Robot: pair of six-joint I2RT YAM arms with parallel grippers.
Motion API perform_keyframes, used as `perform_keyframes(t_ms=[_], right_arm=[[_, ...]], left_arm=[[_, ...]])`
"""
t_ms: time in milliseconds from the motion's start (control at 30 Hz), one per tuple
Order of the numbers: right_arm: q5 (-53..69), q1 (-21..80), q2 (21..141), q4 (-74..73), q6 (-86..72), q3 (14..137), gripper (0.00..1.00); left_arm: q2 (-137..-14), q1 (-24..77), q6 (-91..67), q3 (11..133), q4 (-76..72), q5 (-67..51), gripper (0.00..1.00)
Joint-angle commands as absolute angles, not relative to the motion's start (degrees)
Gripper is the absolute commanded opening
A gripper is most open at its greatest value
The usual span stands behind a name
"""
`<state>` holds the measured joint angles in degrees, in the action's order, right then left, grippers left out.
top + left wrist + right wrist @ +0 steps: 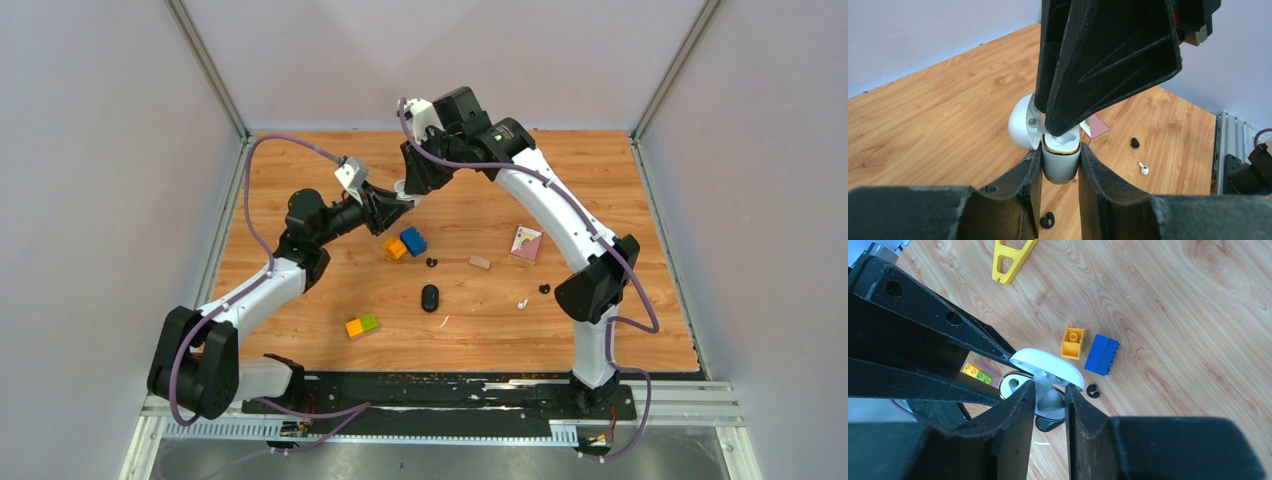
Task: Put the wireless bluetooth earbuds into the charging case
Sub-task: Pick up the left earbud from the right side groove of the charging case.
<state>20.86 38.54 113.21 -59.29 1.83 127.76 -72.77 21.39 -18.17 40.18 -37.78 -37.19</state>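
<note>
Left pincer (1060, 162) clamped on the open charging case (1060, 172), holding it upright and steady so right pincer (1048, 390) can seat the white earbud (1064, 139).

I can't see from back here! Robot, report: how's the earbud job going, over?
Left gripper shut on open white case, held up. Right gripper at its mouth. White bud, black buds on table. Nothing blocking.
</note>
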Motion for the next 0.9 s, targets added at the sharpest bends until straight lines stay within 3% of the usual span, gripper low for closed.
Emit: perform_keyframes(t_ms=[0,400,533,867], right_arm=[[23.65,39.11,111.75,-58.62,1.17,128.56,0.3],[24.79,38.12,110.38,-58.6,1.87,125.07,0.26],[26.57,37.63,109.84,-58.82,2.08,124.66,0.36],[36.41,34.03,107.83,-59.04,5.22,121.6,0.34]], left_arm=[[-72.16,22.15,-18.46,42.22,-41.75,-36.65,0.0],[-72.11,22.13,-19.31,42.46,-42.1,-36.74,0.0],[-72.05,22.07,-19.67,42.31,-42.19,-37.06,0.0],[-72.16,20.82,-21.25,42.78,-43.41,-40.99,0.0]])
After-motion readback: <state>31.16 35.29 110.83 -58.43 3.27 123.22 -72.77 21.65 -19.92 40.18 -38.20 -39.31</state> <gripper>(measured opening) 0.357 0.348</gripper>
